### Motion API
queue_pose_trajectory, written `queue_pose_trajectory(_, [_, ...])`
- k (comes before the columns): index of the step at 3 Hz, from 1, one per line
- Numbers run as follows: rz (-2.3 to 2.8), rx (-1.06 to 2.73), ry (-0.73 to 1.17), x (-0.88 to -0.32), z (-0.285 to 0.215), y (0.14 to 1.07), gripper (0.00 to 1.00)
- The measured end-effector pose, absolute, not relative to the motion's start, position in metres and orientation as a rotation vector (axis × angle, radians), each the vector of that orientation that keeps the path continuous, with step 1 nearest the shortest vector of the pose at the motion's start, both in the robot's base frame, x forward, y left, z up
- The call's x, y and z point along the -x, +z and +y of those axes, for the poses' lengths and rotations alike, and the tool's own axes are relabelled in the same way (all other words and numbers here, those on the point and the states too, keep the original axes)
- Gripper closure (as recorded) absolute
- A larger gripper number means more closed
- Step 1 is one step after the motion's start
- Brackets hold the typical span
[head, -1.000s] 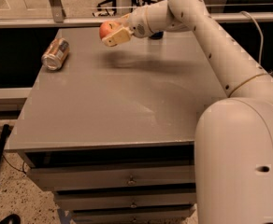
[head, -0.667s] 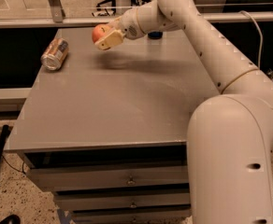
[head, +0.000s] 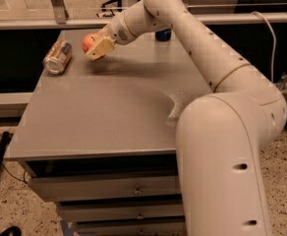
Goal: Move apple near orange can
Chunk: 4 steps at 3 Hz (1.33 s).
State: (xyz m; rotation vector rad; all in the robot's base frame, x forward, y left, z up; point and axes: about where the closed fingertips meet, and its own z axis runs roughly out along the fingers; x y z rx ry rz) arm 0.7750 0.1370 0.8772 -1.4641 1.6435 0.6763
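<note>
Fingers [head: 100,46] clasping one apple [head: 88,42] above table [head: 99,122], near one orange can [head: 58,57]

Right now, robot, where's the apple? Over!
Gripper shut on round red-orange apple, above grey table, far left. Orange-gold metal can on its side, just left of it. Nothing between them.

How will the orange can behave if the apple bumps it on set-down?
The orange can lies on its side near a side edge of the table, so a nudge would probably roll it, maybe off. Small drink can: likely light, shifts easily. The gripper, shut on the apple, hangs close beside it.
</note>
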Motion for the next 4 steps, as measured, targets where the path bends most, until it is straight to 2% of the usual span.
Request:
queue_pose_trajectory(2, [1.670,1.534,0.701,-0.770,0.164,0.865,1.00])
queue_pose_trajectory(3, [1.686,1.553,0.713,-0.768,0.171,0.862,0.82])
queue_pose_trajectory(4, [1.693,1.565,0.727,-0.767,0.177,0.859,0.59])
